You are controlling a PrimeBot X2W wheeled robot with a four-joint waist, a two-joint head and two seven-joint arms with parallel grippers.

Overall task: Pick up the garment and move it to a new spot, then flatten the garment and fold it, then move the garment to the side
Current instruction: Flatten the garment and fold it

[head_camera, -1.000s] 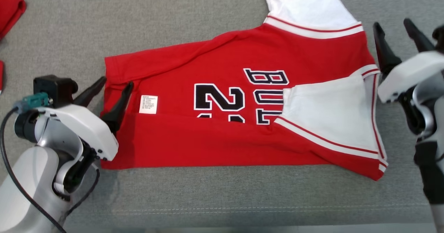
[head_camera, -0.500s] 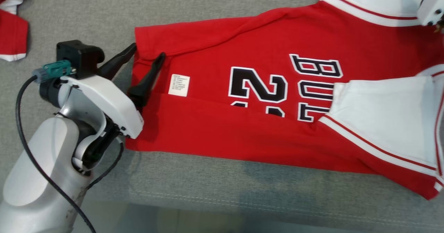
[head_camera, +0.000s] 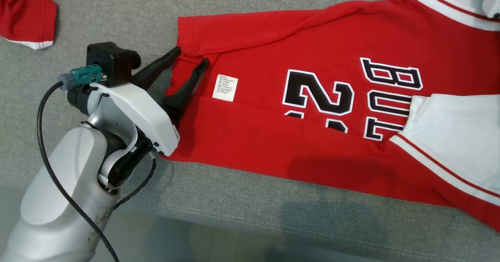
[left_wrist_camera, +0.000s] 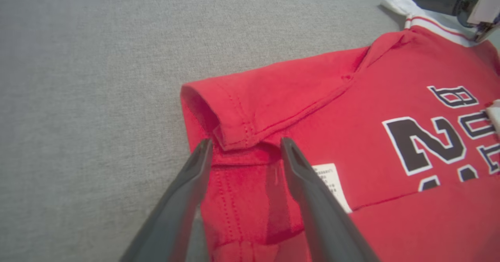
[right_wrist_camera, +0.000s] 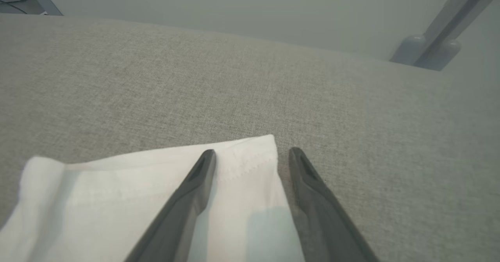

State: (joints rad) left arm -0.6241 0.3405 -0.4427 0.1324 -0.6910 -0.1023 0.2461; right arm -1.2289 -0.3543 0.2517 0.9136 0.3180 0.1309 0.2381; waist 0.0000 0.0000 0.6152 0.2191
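A red cloth (head_camera: 27, 18) with white trim lies on the grey fabric surface (head_camera: 117, 12), upper left.

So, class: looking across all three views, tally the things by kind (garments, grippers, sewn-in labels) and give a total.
Garments: 2 (jersey, second red garment at the head view's top left)
Grippers: 2 (left gripper, right gripper)
Labels: 1 (white label)
Total: 5

Head camera looking down, left wrist close on the shirt (left_wrist_camera: 304, 94) hem both share, right wrist low over sleeve (right_wrist_camera: 136, 191)
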